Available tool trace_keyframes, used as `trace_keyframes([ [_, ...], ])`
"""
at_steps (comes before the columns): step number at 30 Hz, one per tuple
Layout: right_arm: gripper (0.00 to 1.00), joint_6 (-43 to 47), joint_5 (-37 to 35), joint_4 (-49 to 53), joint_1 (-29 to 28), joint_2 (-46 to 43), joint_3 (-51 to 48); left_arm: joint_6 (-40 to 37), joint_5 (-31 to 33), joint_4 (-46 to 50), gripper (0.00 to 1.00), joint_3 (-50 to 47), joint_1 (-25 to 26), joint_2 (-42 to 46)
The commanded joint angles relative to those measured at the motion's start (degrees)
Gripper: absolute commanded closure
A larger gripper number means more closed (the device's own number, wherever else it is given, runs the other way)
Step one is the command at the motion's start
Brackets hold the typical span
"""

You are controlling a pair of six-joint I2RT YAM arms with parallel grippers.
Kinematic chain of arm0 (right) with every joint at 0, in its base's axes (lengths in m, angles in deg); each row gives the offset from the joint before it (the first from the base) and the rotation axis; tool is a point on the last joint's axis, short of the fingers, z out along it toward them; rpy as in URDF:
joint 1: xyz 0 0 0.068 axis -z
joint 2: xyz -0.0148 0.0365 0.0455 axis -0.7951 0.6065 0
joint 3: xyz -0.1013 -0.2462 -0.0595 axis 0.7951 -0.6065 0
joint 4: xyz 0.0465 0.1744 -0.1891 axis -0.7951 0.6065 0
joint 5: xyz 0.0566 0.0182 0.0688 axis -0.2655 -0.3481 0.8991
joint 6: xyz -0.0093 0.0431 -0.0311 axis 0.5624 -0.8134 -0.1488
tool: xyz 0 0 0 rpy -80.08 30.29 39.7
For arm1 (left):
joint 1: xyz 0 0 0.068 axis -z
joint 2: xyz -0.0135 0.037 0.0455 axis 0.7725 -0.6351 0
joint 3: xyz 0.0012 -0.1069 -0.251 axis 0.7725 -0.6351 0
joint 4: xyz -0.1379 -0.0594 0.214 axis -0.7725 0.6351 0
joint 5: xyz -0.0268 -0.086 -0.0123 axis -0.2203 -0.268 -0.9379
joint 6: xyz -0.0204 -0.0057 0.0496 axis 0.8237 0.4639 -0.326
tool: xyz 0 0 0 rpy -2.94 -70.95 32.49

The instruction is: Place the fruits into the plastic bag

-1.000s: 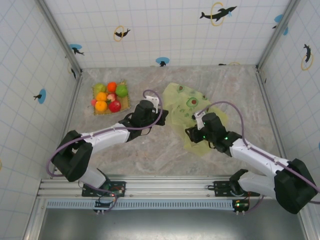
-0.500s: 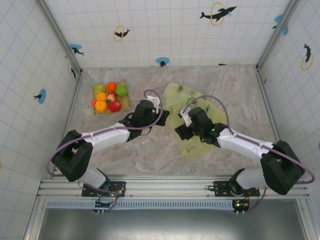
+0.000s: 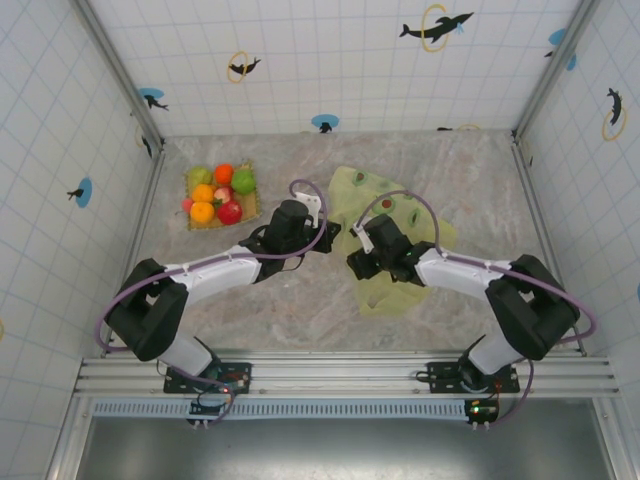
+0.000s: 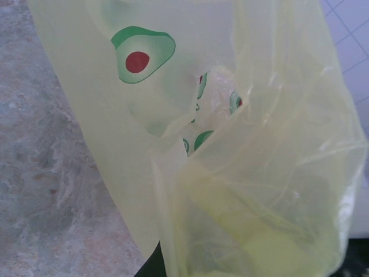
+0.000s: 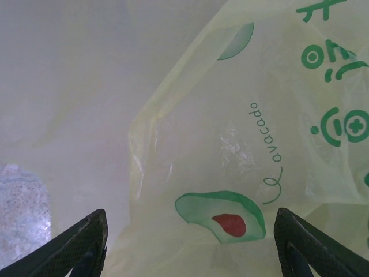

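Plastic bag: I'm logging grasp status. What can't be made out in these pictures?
- Left gripper: in the left wrist view the plastic bag drapes over it, hiding any pinch.
- Bag's opening: top view, the right gripper and the bag's own folds cover it.
- Fruits: count unclear in top view, small and piled together.

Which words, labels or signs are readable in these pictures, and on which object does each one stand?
"avocado": green handwriting on the plastic bag, beside a printed avocado picture, right wrist view.
Large green characters at the upper right of the same bag: cut off by the frame, not readable.
Small green marks on the bag, left wrist view: too blurred to read.
Wall stickers, top view: dolphin pictures, no words.
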Motion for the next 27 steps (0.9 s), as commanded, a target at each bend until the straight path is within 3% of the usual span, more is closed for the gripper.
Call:
trace_keyframes([
  [1, 0.22, -2.04, -0.29, -5.27, -0.05, 2.02, 1.33, 1.29, -1.62, -1.21, 1.00, 2.03, -0.22, -0.70],
  [12, 0.20, -3.89, -5.10, -15.77, -0.07, 6.63, -1.62, 5.88, -4.85, -3.95, 1.00, 1.06, -0.21, -0.07],
  [16, 0.25, -5.71, -7.69, -19.08, -0.06, 8.03, -3.52, 7.60, -5.47, -5.18, 1.00, 0.53, -0.21, 0.27],
  [27, 0.82, -9.16, -11.75, -16.10, 1.89, 6.77, -4.85, 7.74, -2.66, -4.40, 1.00, -0.99, -0.38, 1.18],
])
